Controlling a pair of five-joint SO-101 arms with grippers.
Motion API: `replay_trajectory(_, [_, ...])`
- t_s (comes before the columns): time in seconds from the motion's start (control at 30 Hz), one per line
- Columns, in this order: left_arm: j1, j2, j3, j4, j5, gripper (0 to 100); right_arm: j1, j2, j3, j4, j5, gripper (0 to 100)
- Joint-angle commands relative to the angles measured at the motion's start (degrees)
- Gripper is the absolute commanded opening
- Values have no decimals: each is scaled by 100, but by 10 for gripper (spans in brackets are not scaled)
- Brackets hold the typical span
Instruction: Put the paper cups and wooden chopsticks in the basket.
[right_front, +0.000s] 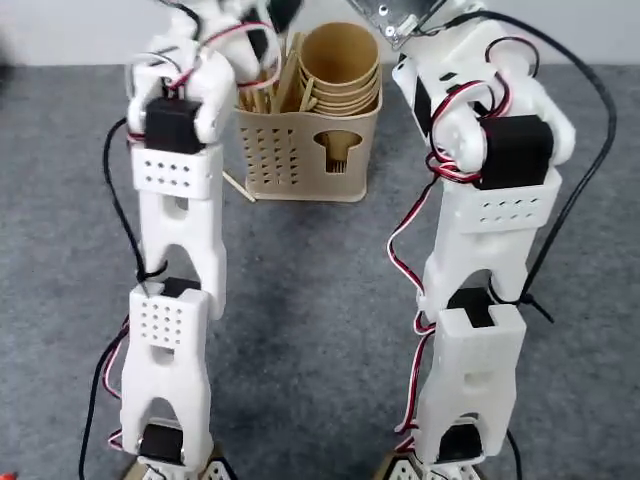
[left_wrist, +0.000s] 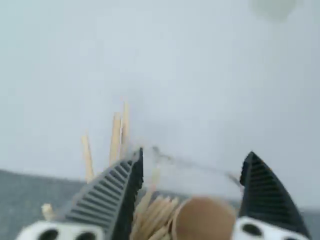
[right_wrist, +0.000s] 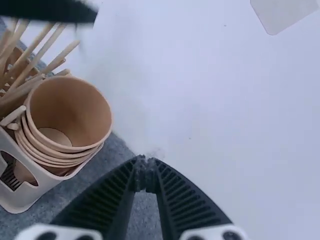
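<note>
We see a grey felt-like mat (right_front: 320, 300) beneath the right gripper (right_wrist: 146, 169) and a plain white wall (right_wrist: 210, 100) rising ahead of it. On that wall, farther from the gripper, sits a pale squarish patch (right_wrist: 285, 15).

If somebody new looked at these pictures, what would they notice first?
The tan basket at the back of the grey table, stuffed with a stack of paper cups and a bunch of wooden chopsticks. The white left arm and right arm rise on either side of it, the left gripper open over the basket, the right gripper shut near the cups. One loose chopstick lies on the table by the basket's corner.
</note>
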Motion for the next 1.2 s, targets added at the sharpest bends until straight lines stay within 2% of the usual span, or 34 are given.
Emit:
replay_trajectory(0.0, [-308, -738, -382, -255, 862, 298, 48, -66, -229, -84, -44, 9])
replay_trajectory(0.13, [-695, -958, -374, -220, 1855, 281, 48, -57, -229, -84, -44, 9])
replay_trajectory(0.37, [-1697, -897, 57, 352, 3059, 137, 48, -66, -229, -75, -44, 9])
replay_trajectory(0.53, [-1952, -404, 1490, 765, 3112, 156, 48, -57, -229, -75, -44, 9])
replay_trajectory(0.7, [-1864, 229, 2378, 774, 3112, 242, 48, -66, -229, -66, -44, 9])
replay_trajectory(0.83, [-1626, 897, 2545, 800, 3112, 284, 48, -66, -229, -66, -44, 9])
replay_trajectory(1.17, [-932, 2127, 2545, 774, 3103, 287, 57, -92, -229, -66, -44, 9])
